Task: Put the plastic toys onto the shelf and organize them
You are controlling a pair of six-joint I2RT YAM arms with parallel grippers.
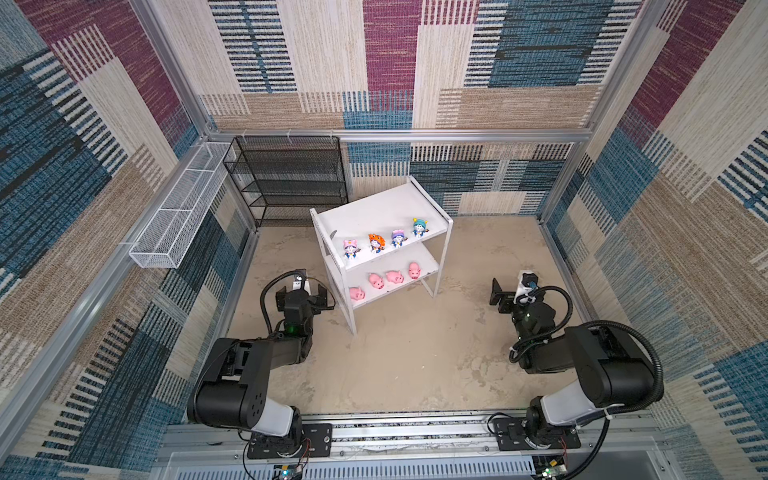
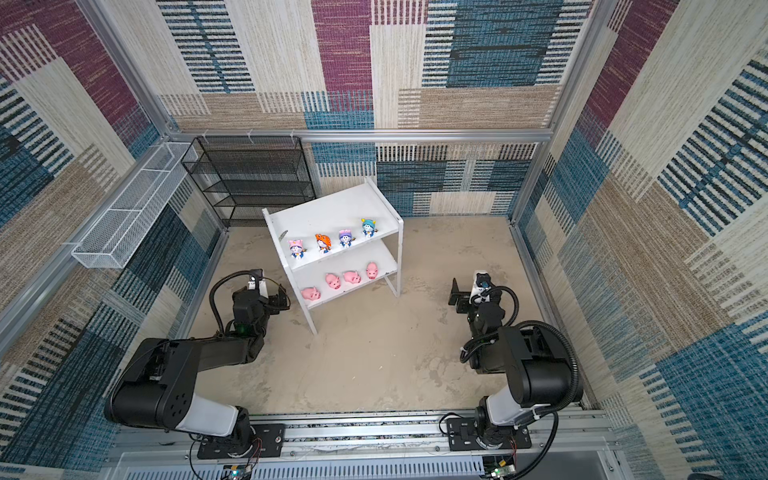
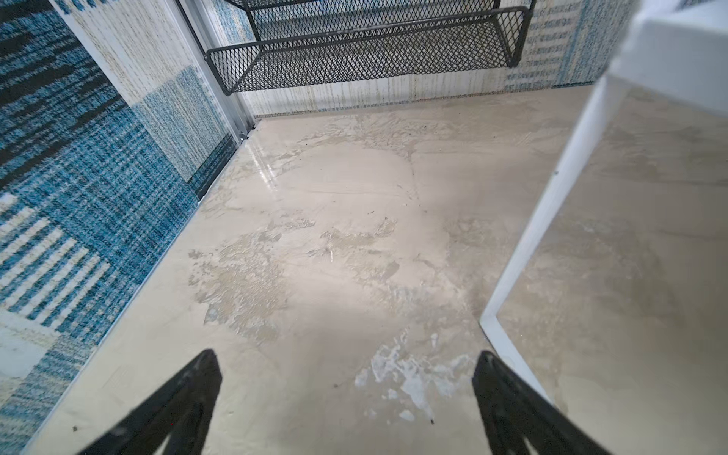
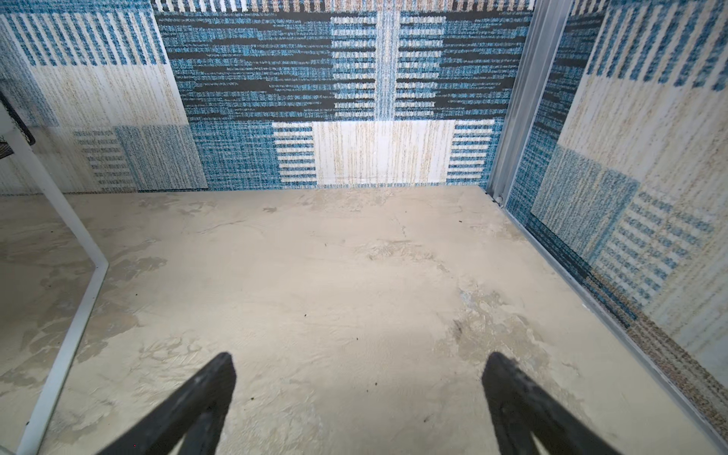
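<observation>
In both top views the plastic toys [image 2: 332, 281] are all sitting on the shelf [image 1: 376, 205]. Four hooded figurines [image 1: 376, 242] are standing in a row along the upper board's front edge and four pink pigs [image 1: 395, 276] are lining the lower board, so the sorting is looking finished. They are probably handling as light, hard, slick pieces, best pinched across the body, and the figurines are risking a topple off that edge. The left claw [image 1: 303, 294] and right claw [image 1: 512, 294] are hanging spread and empty, flanking the shelf. The left wrist view is showing bare counter [image 3: 335, 236] between splayed jaws, with a shelf leg [image 3: 551, 197] just beside. The right wrist view is showing open counter running to the wall [image 4: 354, 98].
</observation>
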